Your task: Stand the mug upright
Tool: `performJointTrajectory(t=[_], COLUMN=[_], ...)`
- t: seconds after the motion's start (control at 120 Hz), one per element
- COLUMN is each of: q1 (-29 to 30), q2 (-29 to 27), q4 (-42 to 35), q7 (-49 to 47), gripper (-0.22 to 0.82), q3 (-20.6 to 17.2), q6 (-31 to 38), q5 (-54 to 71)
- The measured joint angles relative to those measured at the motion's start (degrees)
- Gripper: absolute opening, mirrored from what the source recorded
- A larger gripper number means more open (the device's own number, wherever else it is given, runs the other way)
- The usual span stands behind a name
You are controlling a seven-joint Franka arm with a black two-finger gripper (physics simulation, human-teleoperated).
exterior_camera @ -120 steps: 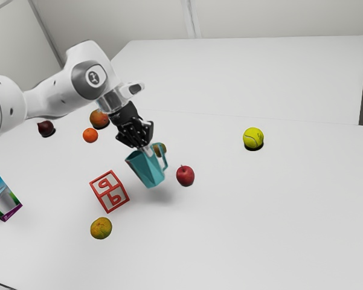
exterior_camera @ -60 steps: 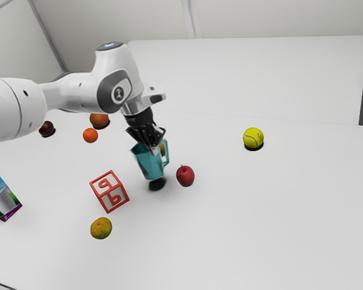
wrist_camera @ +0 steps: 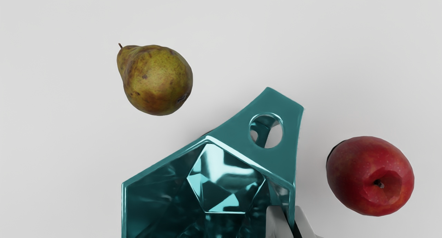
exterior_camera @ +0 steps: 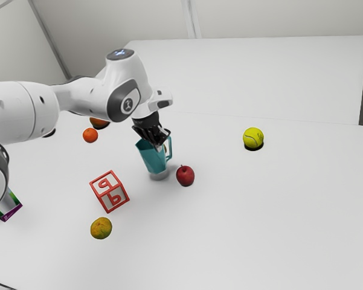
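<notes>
Teal, glossy, faceted mug (exterior_camera: pixel 152 158), one, nearly upright, mouth leaning slightly toward the exterior view's left; located between red-framed letter cube (exterior_camera: pixel 109 191) at left and round red apple (exterior_camera: pixel 185 176) at right. Contact with table: cannot tell. Black two-finger gripper (wrist_camera: pixel 287 211): fingers clamped on the rim wall beside the handle (wrist_camera: pixel 234 132), one inside, one outside. Handling, judged: stiff, fairly light, slippery, perhaps brittle. Best hold: that same wall, square to a flat facet, against swivelling.

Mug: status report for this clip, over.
Gripper shut on mug at its rim. Mug near upright, slight lean; table contact unclear. Apple and pear nearby, neither touching it.
</notes>
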Motion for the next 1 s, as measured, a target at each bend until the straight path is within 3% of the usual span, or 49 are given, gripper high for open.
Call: performJointTrajectory(t=[0.792, 1.0], q1=[0.0, 0.0], q2=[-1.2, -1.4], q4=[-4.7, -4.6], q7=[-0.8, -0.7], gripper=[-0.18, 0.24], q3=[0.0, 0.0], q6=[0.7, 0.8], q5=[-0.5, -0.6])
